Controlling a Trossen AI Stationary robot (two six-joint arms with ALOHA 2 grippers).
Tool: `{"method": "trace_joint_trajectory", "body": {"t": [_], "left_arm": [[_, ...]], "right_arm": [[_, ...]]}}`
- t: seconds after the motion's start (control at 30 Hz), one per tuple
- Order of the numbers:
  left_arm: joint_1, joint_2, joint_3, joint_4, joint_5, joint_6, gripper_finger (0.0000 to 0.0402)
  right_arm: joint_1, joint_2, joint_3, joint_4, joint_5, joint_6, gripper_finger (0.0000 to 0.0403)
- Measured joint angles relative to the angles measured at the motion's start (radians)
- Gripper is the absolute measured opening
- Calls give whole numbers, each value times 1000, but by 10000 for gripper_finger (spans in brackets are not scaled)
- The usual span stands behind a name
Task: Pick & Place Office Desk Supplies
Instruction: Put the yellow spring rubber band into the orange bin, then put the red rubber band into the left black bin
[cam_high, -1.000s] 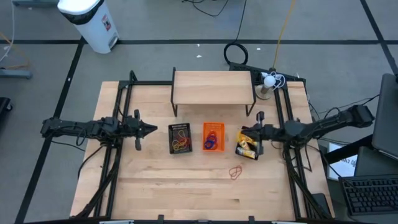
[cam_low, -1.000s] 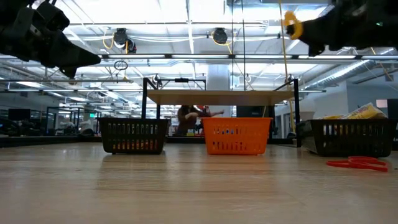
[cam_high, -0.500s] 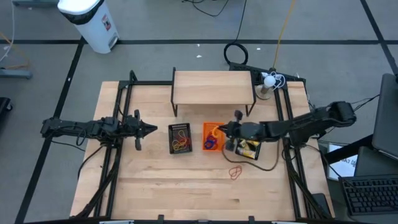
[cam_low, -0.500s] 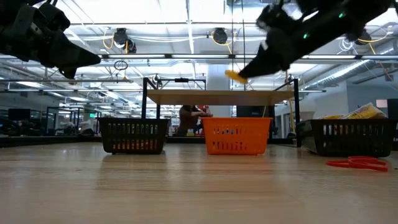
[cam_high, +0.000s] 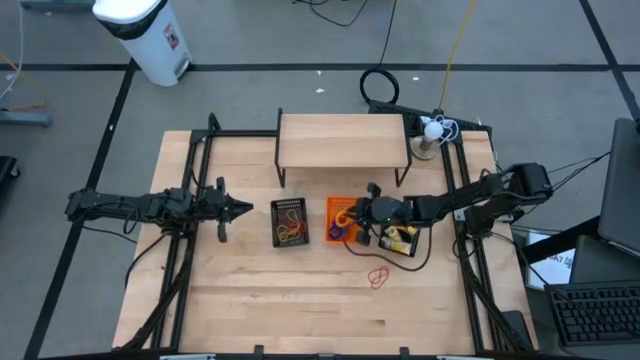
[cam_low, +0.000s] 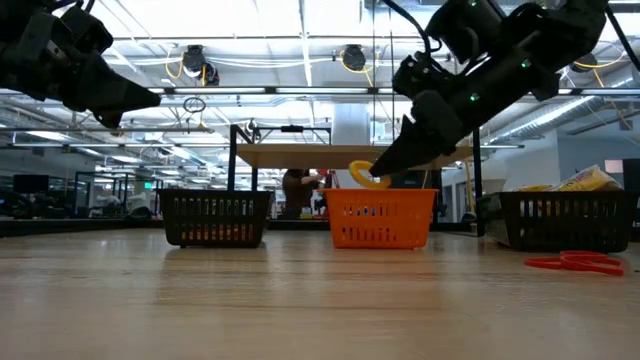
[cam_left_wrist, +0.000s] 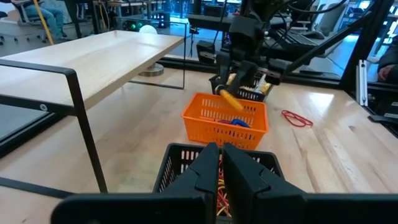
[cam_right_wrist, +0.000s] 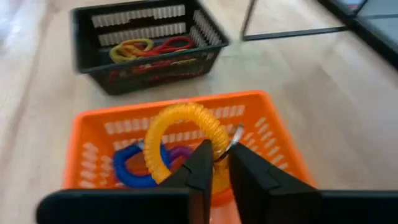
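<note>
The yellow coil ring (cam_right_wrist: 185, 144) hung upright at my right gripper (cam_right_wrist: 216, 163) fingertips, just above the orange basket (cam_right_wrist: 277, 144), its loop standing on edge. My fingers pinched its rim. My left gripper (cam_high: 240, 208) waited clenched beside the black mesh basket (cam_high: 290, 222).

The wooden worktop (cam_high: 260, 300) carries three small trays in a row at its centre: a black mesh tray (cam_high: 290, 222) toward 9 o'clock, an orange tray (cam_high: 336, 206) in the middle and a second black mesh tray (cam_high: 399, 247) toward 3 o'clock. A low wooden shelf on black legs (cam_high: 343, 140) stands behind them toward 12 o'clock. Beyond the worktop, a white bin (cam_high: 145, 35) stands on the grey floor toward 11 o'clock, and a coiled black cable (cam_high: 379, 85) lies toward 12 o'clock.
</note>
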Motion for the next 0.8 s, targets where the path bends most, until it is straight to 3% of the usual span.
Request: {"method": "trace_joint_trajectory", "body": {"t": [0.23,0.4,0.57,0.67,0.8], "left_arm": [[0,0,0,-3,0,0,21],[0,0,0,-15,0,0,21],[0,0,0,-58,1,-2,21],[0,0,0,-81,-2,0,21],[0,0,0,-94,-22,-5,19]], "right_arm": [[2,-68,-3,-3,50,29,169],[22,-176,-61,46,50,-51,195],[29,-381,-225,300,-34,-123,157],[29,-496,-332,415,-46,-123,104],[32,-618,-430,424,-28,-139,16]]}}
